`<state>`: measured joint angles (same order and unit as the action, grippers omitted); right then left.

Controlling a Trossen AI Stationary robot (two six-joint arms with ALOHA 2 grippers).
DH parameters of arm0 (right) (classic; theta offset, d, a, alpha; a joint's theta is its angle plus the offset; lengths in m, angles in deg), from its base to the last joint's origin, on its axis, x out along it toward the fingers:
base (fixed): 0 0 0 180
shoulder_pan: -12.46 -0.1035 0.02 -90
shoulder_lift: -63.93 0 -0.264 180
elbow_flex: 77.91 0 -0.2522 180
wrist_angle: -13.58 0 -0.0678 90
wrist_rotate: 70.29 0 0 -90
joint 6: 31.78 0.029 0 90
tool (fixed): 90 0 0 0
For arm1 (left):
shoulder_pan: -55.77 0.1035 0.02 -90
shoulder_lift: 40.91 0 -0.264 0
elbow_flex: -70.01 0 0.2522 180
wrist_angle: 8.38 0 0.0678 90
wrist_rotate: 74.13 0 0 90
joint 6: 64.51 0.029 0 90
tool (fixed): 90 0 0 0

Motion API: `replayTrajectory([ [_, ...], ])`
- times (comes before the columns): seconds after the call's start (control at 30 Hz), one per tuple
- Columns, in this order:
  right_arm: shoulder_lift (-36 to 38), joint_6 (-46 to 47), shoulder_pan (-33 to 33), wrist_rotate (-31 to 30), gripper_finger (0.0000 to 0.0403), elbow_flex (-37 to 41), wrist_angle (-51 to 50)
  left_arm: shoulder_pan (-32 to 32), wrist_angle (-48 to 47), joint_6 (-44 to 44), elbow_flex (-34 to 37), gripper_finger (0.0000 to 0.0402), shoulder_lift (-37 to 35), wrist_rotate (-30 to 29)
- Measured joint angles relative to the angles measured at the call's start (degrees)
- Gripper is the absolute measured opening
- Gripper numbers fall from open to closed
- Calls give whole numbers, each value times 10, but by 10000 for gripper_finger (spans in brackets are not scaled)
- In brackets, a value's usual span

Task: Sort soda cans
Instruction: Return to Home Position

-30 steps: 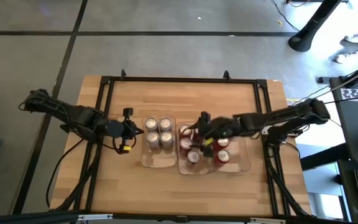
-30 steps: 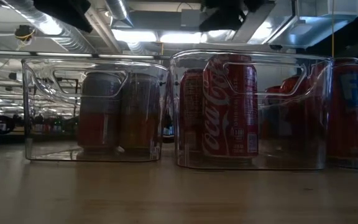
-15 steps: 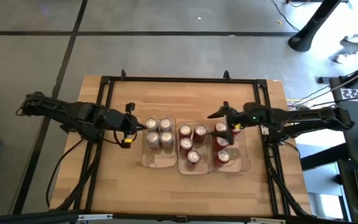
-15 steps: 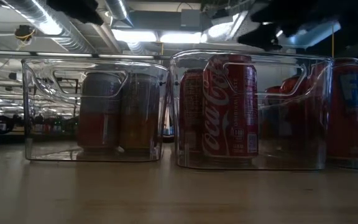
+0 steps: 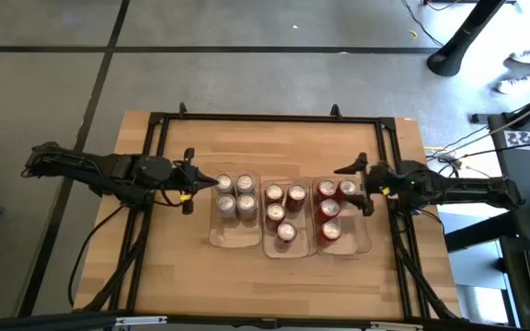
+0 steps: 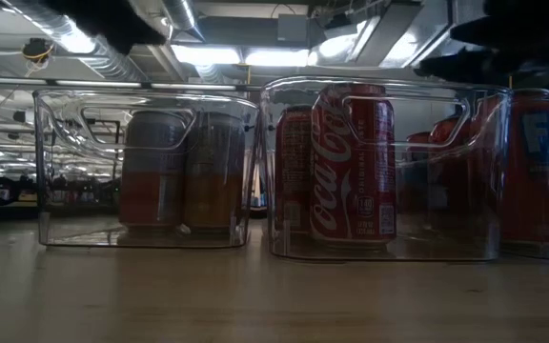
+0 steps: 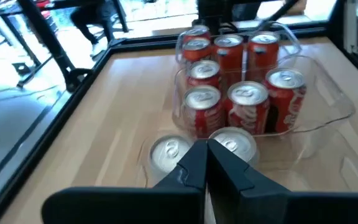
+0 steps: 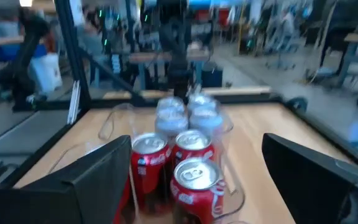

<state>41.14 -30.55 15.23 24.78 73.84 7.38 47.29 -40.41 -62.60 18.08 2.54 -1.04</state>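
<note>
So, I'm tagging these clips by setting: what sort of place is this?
Most likely a robotics lab or workshop: two dark robot arms flank a black-framed wooden table on a bare grey floor, and the low view shows exposed ceiling ducts and strip lights.

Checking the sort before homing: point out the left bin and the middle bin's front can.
left bin (image 5: 235,233): high view, bare floor.
middle bin's front can (image 5: 286,232): high view, silver top.

Left gripper's fingers hide part of the two nearest cans
</note>
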Motion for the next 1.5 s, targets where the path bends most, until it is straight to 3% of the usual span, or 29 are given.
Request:
replayTrajectory([
  [0.37,226,-1,0,-20,360,72,-47,28,92,-57,167,1,-175,-2],
  [0.7,227,-1,-1,-27,360,77,-60,29,117,-92,265,1,-313,2],
  [0.97,227,3,-1,-25,360,109,-38,29,117,-73,324,1,-430,11],
  [1.27,227,23,-1,-27,360,138,-32,29,204,-29,375,1,-432,48],
  [1.5,226,21,-1,-39,360,139,-62,29,207,-50,376,1,-429,52],
])
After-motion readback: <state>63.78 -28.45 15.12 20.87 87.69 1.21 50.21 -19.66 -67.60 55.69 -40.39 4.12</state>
